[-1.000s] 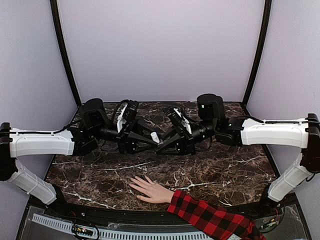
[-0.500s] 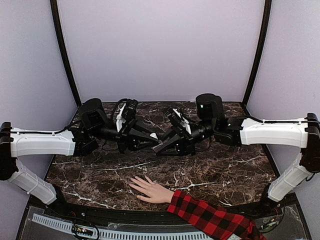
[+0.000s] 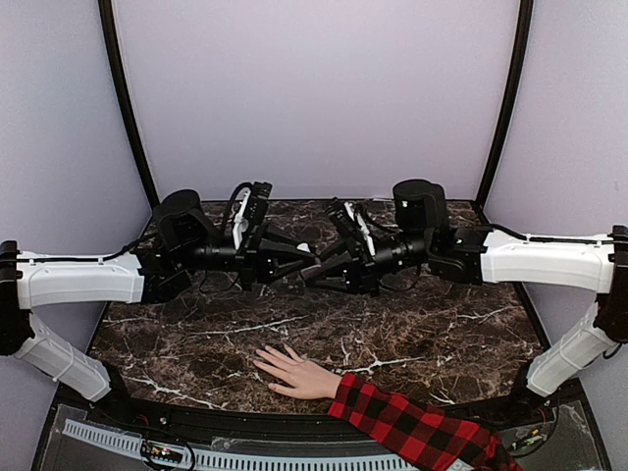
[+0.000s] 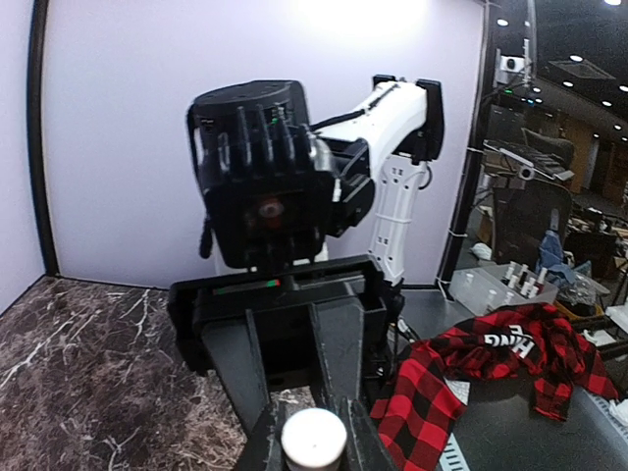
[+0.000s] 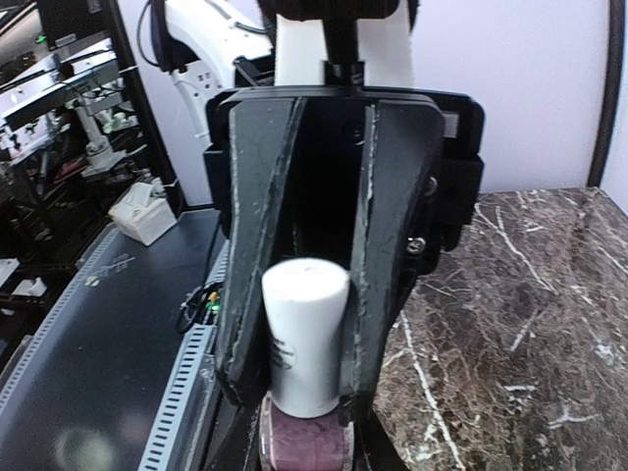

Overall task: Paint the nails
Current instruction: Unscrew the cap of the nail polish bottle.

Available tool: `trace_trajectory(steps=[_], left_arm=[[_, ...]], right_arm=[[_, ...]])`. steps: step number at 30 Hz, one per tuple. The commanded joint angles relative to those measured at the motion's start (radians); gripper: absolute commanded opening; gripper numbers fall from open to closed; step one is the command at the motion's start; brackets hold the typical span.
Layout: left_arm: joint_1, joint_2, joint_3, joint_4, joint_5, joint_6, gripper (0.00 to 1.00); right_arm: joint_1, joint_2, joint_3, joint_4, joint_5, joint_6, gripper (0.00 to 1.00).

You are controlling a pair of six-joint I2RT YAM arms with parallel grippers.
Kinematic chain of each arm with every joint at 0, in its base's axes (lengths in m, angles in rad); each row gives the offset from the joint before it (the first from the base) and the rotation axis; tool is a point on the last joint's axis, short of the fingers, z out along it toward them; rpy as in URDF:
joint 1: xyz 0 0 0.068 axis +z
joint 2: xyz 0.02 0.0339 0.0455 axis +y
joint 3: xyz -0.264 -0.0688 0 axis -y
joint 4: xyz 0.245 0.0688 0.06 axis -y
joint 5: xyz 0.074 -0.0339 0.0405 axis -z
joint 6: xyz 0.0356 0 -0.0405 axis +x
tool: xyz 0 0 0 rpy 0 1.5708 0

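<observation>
place: robotics lab | cues: walled booth (image 3: 314,98), cluttered workbenches (image 5: 69,118), ceiling spotlights (image 4: 503,22)

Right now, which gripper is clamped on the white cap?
The left gripper: its fingers pinch the white cap; the right gripper holds the purple bottle instead.

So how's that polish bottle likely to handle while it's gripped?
The polish bottle looks like glass, so probably rigid, slick and breakable if dropped. Its smooth round white cap could twist between the fingers. It is small, so likely light.
</observation>
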Motion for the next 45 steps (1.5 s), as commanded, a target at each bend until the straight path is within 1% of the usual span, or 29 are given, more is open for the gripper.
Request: trace_trajectory(steps=[1, 3, 6, 10, 13, 18, 21, 26, 30, 34, 38, 40, 41, 42, 43, 45], left_arm=[[-0.017, -0.003, 0.036, -0.069, -0.146, 0.007, 0.0], [-0.016, 0.002, 0.051, -0.106, -0.231, 0.014, 0.0], [-0.018, 0.018, 0.089, -0.187, -0.318, 0.024, 0.0], [-0.016, 0.04, 0.117, -0.233, -0.433, 0.016, 0.0], [-0.017, 0.051, 0.12, -0.225, -0.522, -0.026, 0.0], [-0.019, 0.099, 0.126, -0.177, -0.618, -0.109, 0.0], [-0.026, 0.13, 0.139, -0.168, -0.71, -0.162, 0.0], [-0.038, 0.202, 0.186, -0.221, -0.868, -0.204, 0.0], [-0.04, 0.232, 0.191, -0.221, -0.921, -0.238, 0.0], [-0.04, 0.223, 0.192, -0.221, -0.91, -0.223, 0.01], [-0.037, 0.191, 0.196, -0.233, -0.873, -0.179, 0.1], [-0.036, 0.17, 0.199, -0.246, -0.847, -0.159, 0.2], [-0.036, 0.154, 0.199, -0.256, -0.84, -0.153, 0.29], [-0.034, 0.146, 0.199, -0.261, -0.824, -0.142, 0.33], [-0.034, 0.127, 0.195, -0.266, -0.815, -0.135, 0.4], [-0.028, 0.098, 0.188, -0.277, -0.788, -0.124, 0.46]], right_arm=[[0.008, -0.019, 0.011, 0.067, 0.264, 0.021, 0.0], [0.008, -0.011, 0.022, 0.061, 0.328, 0.021, 0.0], [0.008, 0.012, 0.042, 0.055, 0.424, 0.055, 0.0], [0.011, 0.027, 0.056, 0.067, 0.547, 0.07, 0.0], [0.013, 0.037, 0.064, 0.083, 0.624, 0.074, 0.0], [0.018, 0.073, 0.087, 0.093, 0.723, 0.077, 0.0], [0.023, 0.106, 0.12, 0.079, 0.791, 0.077, 0.0], [0.04, 0.178, 0.188, 0.04, 0.901, 0.066, 0.0], [0.049, 0.207, 0.208, 0.039, 0.937, 0.062, 0.0], [0.049, 0.202, 0.196, 0.044, 0.935, 0.057, 0.0], [0.044, 0.188, 0.174, 0.041, 0.919, 0.051, 0.0], [0.039, 0.179, 0.163, 0.041, 0.904, 0.05, 0.0], [0.038, 0.175, 0.156, 0.042, 0.896, 0.05, 0.0], [0.036, 0.17, 0.149, 0.044, 0.885, 0.049, 0.0], [0.034, 0.164, 0.141, 0.046, 0.872, 0.049, 0.0], [0.029, 0.149, 0.124, 0.052, 0.842, 0.046, 0.0]])
